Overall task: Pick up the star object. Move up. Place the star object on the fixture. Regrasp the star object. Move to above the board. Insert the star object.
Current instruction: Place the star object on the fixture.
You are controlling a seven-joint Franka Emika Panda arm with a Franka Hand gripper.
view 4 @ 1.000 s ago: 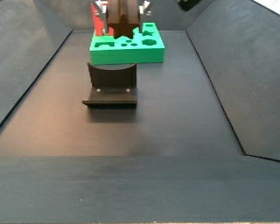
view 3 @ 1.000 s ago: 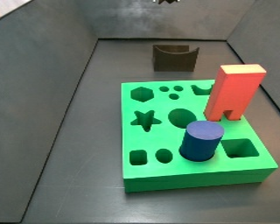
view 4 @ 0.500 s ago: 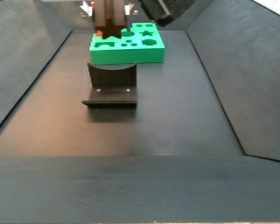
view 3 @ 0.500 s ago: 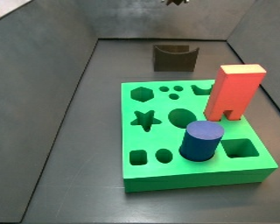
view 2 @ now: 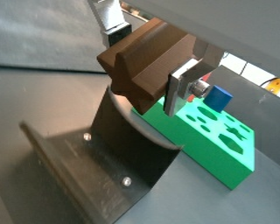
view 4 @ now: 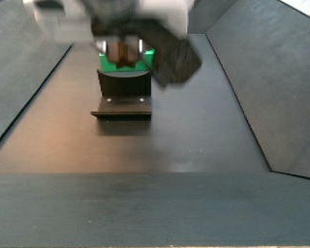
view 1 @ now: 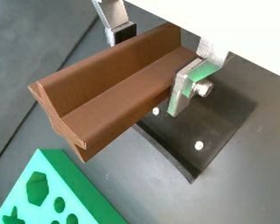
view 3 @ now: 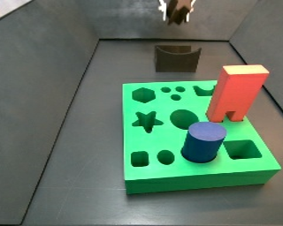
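Note:
The brown star object (view 1: 113,87) with ridged sides lies crosswise between my gripper's (view 1: 152,54) two silver fingers, which are shut on it. In a wrist view its star-shaped end (view 2: 143,61) faces the camera, and the gripper (view 2: 149,57) holds it above the dark fixture (view 2: 95,166). In a side view the gripper (view 3: 176,9) is blurred at the top, high above the fixture (view 3: 176,58). In a side view the gripper (view 4: 119,29) is a blur over the fixture (view 4: 121,97). The green board (view 3: 168,181) has an empty star hole (view 3: 147,120).
A red arch block (view 3: 239,93) and a blue cylinder (view 3: 205,141) stand in the board. Dark sloping walls enclose the floor on both sides. The fixture's base plate (view 1: 201,140) lies beside the board's corner (view 1: 49,192).
The gripper has come down into both side views with the star object, closing on the fixture. The board, red block and blue cylinder have not moved.

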